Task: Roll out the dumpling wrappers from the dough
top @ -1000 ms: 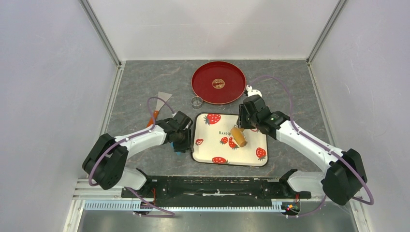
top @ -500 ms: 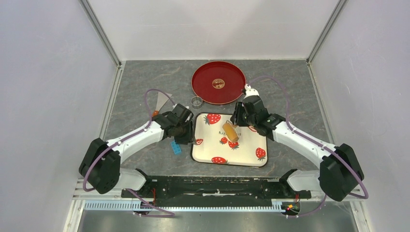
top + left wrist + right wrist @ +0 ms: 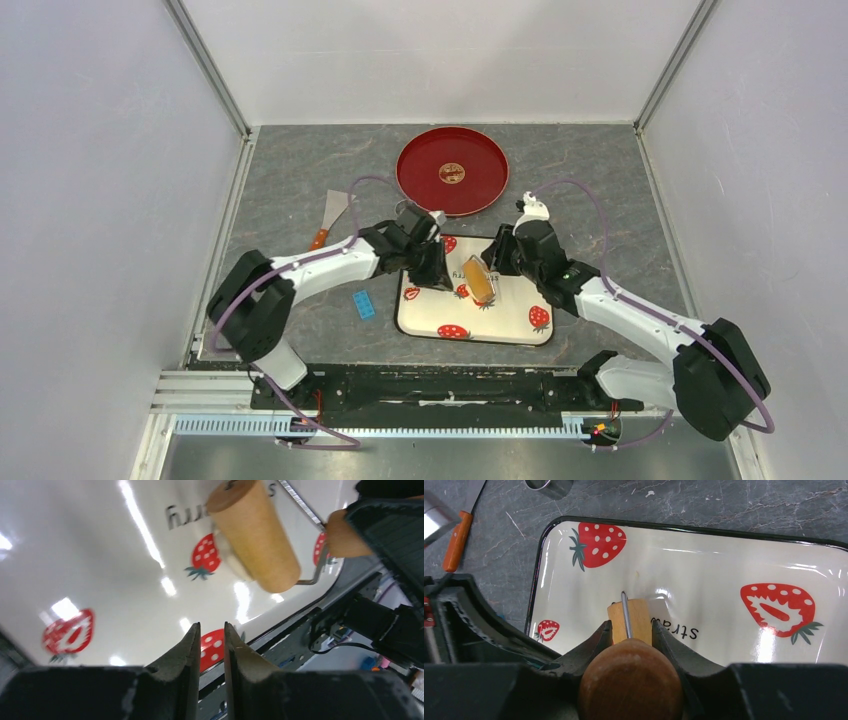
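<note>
You're mid-roll: your right gripper (image 3: 630,628) clamps the tan wooden roller (image 3: 641,616), just ahead on the white strawberry-print tray (image 3: 704,565). Your left gripper (image 3: 212,630), nearly closed, holds nothing. The pale round dough wrapper isn't clearly visible and is likely beneath the roller. Press down and push evenly.

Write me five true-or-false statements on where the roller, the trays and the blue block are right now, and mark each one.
1. The right pincer grips the wooden roller by its handle. True.
2. The wooden roller is over the red round tray. False: it is over the strawberry tray; the red round tray lies farther back.
3. The blue block lies on the strawberry tray. False: it lies on the table, left of that tray.
4. The left pincer holds nothing. True.
5. The left pincer is over the red round tray. False: it is over the strawberry tray.
</note>
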### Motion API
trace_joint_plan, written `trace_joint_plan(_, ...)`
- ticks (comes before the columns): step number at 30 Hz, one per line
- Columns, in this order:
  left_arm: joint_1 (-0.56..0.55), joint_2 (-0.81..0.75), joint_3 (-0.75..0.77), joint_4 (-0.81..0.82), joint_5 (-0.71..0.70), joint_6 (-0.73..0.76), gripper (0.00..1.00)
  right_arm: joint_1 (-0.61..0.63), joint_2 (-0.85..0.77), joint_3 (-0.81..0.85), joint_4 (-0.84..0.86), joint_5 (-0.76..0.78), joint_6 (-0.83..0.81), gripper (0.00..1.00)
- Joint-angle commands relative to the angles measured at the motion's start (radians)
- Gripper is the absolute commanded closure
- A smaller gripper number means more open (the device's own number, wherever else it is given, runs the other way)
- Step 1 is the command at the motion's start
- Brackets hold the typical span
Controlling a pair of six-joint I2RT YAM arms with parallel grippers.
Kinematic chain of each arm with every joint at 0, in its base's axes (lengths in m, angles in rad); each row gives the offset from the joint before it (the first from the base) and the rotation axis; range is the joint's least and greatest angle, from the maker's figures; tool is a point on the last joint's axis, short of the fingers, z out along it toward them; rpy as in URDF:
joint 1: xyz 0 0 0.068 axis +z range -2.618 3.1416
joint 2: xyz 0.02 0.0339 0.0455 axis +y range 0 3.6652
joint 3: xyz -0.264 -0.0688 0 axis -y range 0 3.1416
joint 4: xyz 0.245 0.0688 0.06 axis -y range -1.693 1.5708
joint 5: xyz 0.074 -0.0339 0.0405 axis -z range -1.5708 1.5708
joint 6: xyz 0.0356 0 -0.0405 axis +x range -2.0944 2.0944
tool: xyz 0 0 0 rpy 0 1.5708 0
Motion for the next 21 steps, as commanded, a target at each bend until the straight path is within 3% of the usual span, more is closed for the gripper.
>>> trace_joint_plan(1,-0.058,0.098,0.12,0.127,0.08,-0.062,0.73,-0.005,-0.021,-0.02,-0.016,0.053,0.004,1.0)
trace_joint_plan(8,-0.103,0.21,0.192,0.169,0.075,-0.094,0.74,-0.008,-0.034,-0.021,-0.024,0.055,0.018,1.0)
trace_joint_plan(21,-0.1,0.252,0.08,0.204,-0.03,-0.118,0.9,-0.023,-0.025,0.005,-0.033,0.043,0.043,1.0)
